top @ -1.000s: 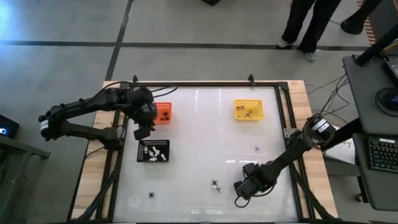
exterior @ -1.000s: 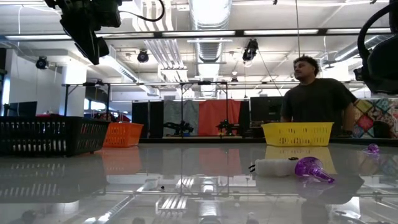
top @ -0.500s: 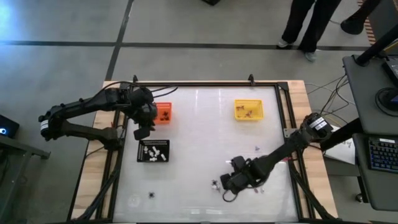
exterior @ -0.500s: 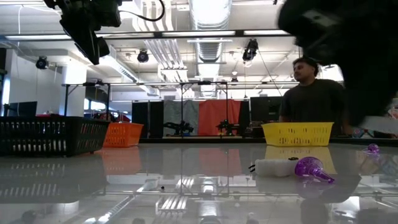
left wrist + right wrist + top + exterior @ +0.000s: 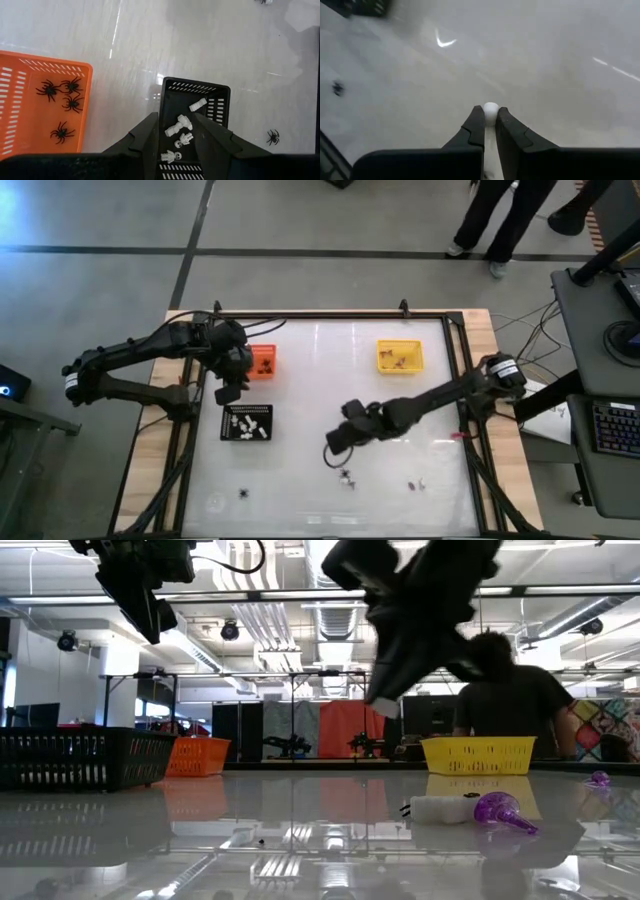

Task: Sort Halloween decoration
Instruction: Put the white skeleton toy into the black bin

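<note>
My right gripper [image 5: 331, 453] hangs above the table's middle, a little toward the near edge, shut on a small white trinket [image 5: 490, 111]. My left gripper [image 5: 175, 145] waits open and empty above the black tray [image 5: 246, 422], which holds several white trinkets [image 5: 179, 126]. The orange tray [image 5: 262, 362] holds black spiders [image 5: 64, 92]. The yellow tray [image 5: 399, 357] holds brownish pieces. Loose black spiders [image 5: 346, 476] [image 5: 244, 493] lie on the table near its near edge. A white piece [image 5: 440, 808] and a purple one [image 5: 503, 812] lie on the table at the near right. My right gripper pinches the white trinket's rounded end [image 5: 490, 108] between its two fingertips. The fingers slant down toward the table's left side. The trinket is lifted clear of the table. How far back between the fingers it reaches is hidden by the fingers.
The glossy white table top is framed by a black rail [image 5: 330, 318]. The three trays stand along its far and left parts. A person [image 5: 510, 700] stands beyond the far edge, behind the yellow tray [image 5: 480, 754].
My right gripper has swung from the table's near right corner toward the left, past the loose spider, to the middle. It has risen and rolled on the way, staying shut. My left gripper has kept still.
</note>
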